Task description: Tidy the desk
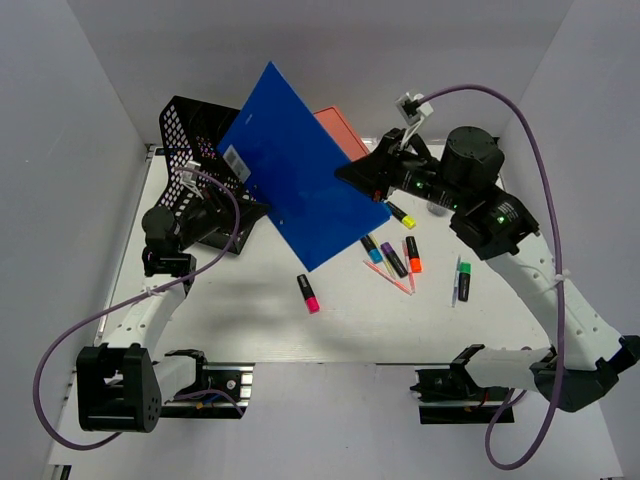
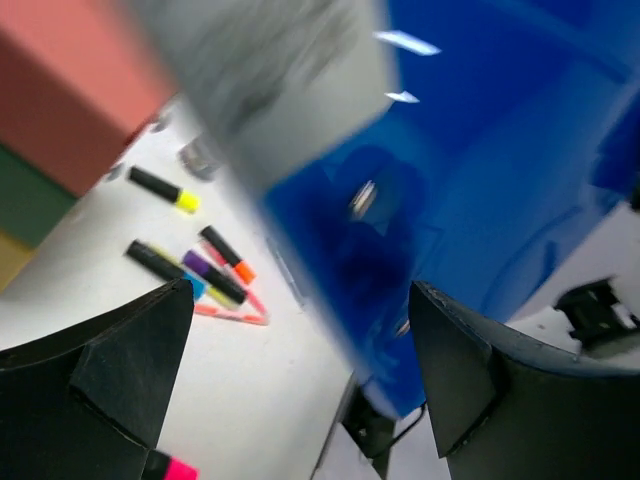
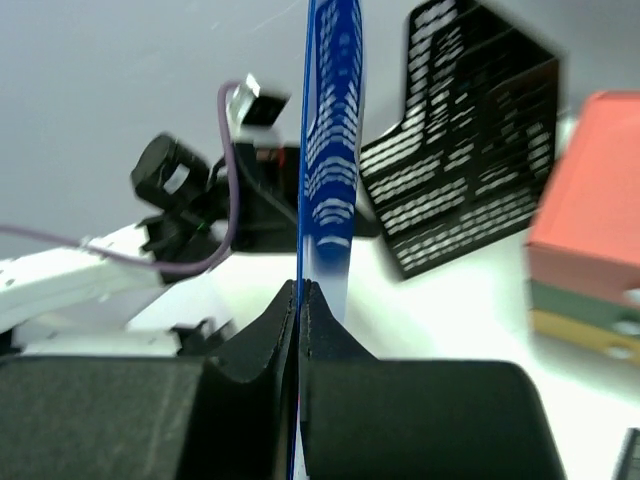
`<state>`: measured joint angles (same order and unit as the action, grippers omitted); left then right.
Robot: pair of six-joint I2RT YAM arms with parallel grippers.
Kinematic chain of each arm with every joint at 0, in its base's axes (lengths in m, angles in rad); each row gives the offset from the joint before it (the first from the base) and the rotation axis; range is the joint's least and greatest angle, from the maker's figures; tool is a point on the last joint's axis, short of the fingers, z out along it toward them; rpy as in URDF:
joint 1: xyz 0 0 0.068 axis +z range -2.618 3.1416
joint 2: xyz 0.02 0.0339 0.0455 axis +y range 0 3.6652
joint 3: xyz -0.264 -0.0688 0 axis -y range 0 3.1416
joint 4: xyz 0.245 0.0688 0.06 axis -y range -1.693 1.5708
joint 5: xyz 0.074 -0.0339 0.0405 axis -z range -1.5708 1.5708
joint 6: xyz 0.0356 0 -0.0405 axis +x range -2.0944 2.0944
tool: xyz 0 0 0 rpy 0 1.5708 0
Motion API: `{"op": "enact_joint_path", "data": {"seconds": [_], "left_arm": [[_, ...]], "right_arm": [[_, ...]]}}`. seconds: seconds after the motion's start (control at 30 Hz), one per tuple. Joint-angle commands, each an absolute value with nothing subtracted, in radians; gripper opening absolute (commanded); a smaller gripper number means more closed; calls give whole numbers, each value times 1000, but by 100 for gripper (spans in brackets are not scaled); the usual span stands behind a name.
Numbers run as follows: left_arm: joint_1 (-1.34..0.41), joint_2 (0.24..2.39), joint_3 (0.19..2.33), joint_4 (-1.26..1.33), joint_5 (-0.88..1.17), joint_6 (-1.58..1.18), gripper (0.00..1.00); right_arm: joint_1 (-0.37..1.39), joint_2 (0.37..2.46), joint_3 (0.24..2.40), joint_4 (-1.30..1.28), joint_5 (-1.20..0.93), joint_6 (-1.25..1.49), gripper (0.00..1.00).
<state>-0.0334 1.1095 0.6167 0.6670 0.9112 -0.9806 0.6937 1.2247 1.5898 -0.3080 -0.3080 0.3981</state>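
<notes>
Blue folder (image 1: 300, 180): white barcode sticker (image 1: 233, 160) near its left corner, print unreadable. Right hand (image 3: 300, 290) pinches the folder's edge, holding it tilted above the desk (image 1: 350, 320). Left hand (image 2: 300, 295) gapes wide, gripping nothing. Desk: flat, white, beneath both arms; highlighters (image 1: 392, 260) scattered on it.

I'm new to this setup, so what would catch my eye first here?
A big blue folder tilts in the air over the desk, one edge pinched in the shut right gripper. The left gripper stands open at its other side, by a black mesh rack; highlighters lie scattered to the right.
</notes>
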Motion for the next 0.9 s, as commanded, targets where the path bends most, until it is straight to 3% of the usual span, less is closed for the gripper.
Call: {"op": "enact_joint_path", "data": {"seconds": [0.0, 0.23, 0.33, 0.5, 0.57, 0.6, 0.73, 0.8, 0.87], "left_arm": [[-44, 1088, 646, 873, 969, -1130, 98], [-66, 1046, 657, 945, 989, -1184, 98], [-75, 1054, 644, 1053, 968, -1252, 92], [-75, 1100, 635, 1199, 936, -1405, 60], [-75, 1112, 644, 1261, 937, -1457, 55], [-84, 1123, 656, 1272, 937, -1469, 44], [-84, 1127, 684, 1302, 937, -1514, 27], [-84, 1124, 702, 1304, 942, -1526, 26], [-84, 1124, 712, 1310, 945, -1540, 20]], "right_arm": [[680, 1207, 1557, -189, -445, 491, 0], [649, 1195, 1540, -135, -540, 560, 0], [635, 1190, 1520, -81, -607, 609, 0], [603, 1184, 1453, 30, -678, 681, 0], [591, 1183, 1428, 69, -708, 709, 0], [588, 1178, 1418, 98, -710, 718, 0], [563, 1183, 1394, 120, -704, 715, 0], [549, 1181, 1381, 138, -712, 718, 0], [543, 1181, 1361, 169, -724, 724, 0]]}}
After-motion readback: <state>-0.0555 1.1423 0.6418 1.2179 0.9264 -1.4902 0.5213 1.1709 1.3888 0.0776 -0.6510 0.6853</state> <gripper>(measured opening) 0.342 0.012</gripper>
